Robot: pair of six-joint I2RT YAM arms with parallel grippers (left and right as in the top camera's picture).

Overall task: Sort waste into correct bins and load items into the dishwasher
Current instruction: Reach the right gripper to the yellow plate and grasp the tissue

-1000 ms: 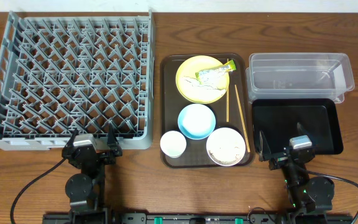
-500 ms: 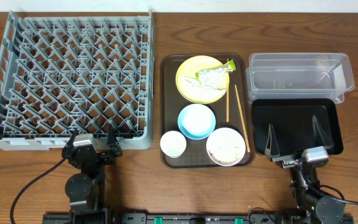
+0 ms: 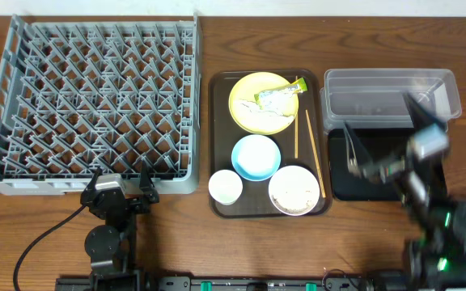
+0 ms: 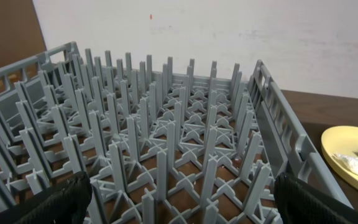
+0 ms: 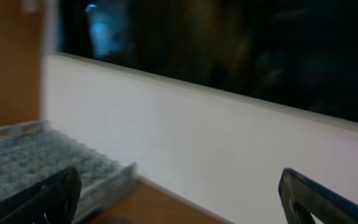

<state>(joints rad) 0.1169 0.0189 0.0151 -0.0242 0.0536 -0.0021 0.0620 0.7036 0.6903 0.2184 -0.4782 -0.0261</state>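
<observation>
The grey dish rack [image 3: 87, 105] fills the left of the table; it also fills the left wrist view [image 4: 166, 155]. On the brown tray [image 3: 217, 145] sit a yellow plate [image 3: 253, 113] with the green-and-yellow wrapper [image 3: 280, 94], a light blue bowl [image 3: 256, 157], a small white cup [image 3: 225, 187], a white bowl [image 3: 294, 191] and two chopsticks [image 3: 314, 158]. The clear container [image 3: 388, 99] and black tray [image 3: 379, 186] stand at the right. My left gripper [image 3: 120, 182] rests open by the rack's front edge. My right gripper [image 3: 383, 133] is open, raised and blurred above the black tray.
The right wrist view is blurred and shows a white wall [image 5: 229, 149], a strip of wooden table [image 5: 166, 208] and the far rack [image 5: 36, 158]. The yellow plate's edge shows in the left wrist view [image 4: 353, 152].
My right arm has risen quickly from its rest at the table's front and swung up over the black tray, towards the clear container. The left arm has not moved.
</observation>
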